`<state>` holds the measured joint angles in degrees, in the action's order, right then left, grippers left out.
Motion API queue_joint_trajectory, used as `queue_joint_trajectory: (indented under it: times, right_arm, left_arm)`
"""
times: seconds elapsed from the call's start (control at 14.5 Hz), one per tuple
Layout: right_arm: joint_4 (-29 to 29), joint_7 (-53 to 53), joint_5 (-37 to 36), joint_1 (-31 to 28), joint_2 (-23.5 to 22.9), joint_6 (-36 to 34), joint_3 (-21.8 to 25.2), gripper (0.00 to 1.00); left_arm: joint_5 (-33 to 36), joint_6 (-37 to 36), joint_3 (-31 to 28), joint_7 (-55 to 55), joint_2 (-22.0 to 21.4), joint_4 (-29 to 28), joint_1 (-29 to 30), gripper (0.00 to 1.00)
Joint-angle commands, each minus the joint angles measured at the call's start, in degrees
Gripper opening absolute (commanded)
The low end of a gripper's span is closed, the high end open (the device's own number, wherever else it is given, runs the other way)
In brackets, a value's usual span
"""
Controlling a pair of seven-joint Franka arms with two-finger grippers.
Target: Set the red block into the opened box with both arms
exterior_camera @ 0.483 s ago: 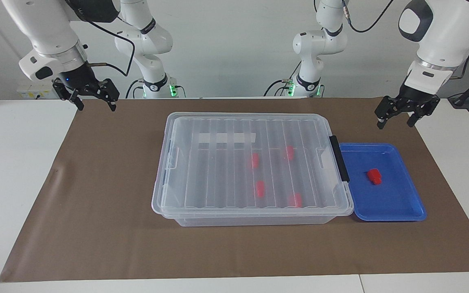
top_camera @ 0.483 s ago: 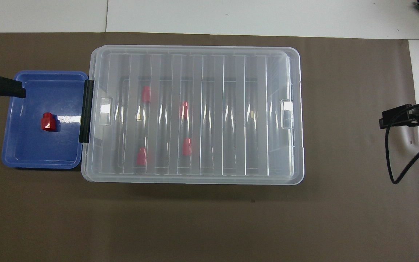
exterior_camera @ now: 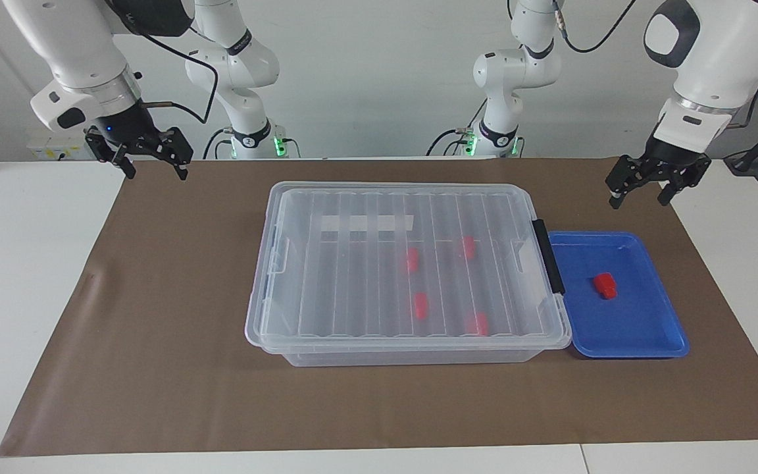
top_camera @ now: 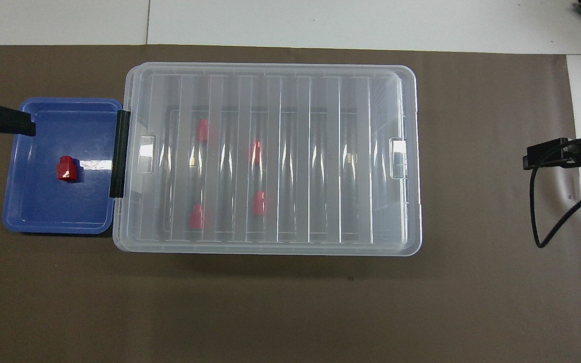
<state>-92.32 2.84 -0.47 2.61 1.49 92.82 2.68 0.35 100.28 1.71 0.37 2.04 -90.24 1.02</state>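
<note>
The box (exterior_camera: 405,192) (top_camera: 270,68) is a large clear bin in the middle of the brown mat, with its ribbed lid lying shut on top. Several red blocks show through the lid. One red block (exterior_camera: 605,285) (top_camera: 67,168) lies apart in the blue tray (exterior_camera: 642,339) (top_camera: 43,214), which sits against the box's black-handled end toward the left arm's end of the table. My left gripper (exterior_camera: 639,197) hangs open above the mat next to the tray's corner, holding nothing. My right gripper (exterior_camera: 155,171) hangs open and empty over the mat's edge at the right arm's end.
A brown mat (exterior_camera: 175,316) covers most of the white table. The two arm bases (exterior_camera: 254,138) stand at the robots' edge of the table. A black cable (top_camera: 547,222) loops down from the right gripper.
The right gripper has shifted very slightly with its cable. The left gripper, the box, the tray and the blocks stand as before.
</note>
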Motion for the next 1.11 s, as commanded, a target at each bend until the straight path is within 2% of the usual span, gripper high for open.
queue_joint_trajectory:
  times: [0.0,0.35,0.62,0.76,1.04]
  right_arm:
    - [-5.9,4.1,1.1,3.3,0.6,8.2,-1.5,1.0]
    - [-9.5,8.1,3.6,10.4,-6.0,20.5,-1.5,1.0]
    - [-10.4,9.5,1.6,11.4,-9.6,21.7,-1.4,1.0]
    - [-10.9,9.1,-4.2,11.4,-9.6,21.3,-1.4,1.0]
    - [-12.4,9.0,-5.3,11.0,-9.3,21.8,-1.3,1.0]
  left_arm:
    - [-0.6,-0.7,-0.5,-0.5,-1.7,-1.6,-0.7,1.0]
    - [-0.6,-2.3,-0.5,-0.5,-1.9,-1.7,-0.7,1.0]
    - [-0.6,-4.2,-0.9,-0.5,-2.2,-1.9,0.3,1.0]
    - [-0.6,-4.9,-1.4,-0.5,-2.8,-2.0,0.4,1.0]
    - [-0.6,-5.7,-1.4,-0.5,-3.0,-2.0,1.4,1.0]
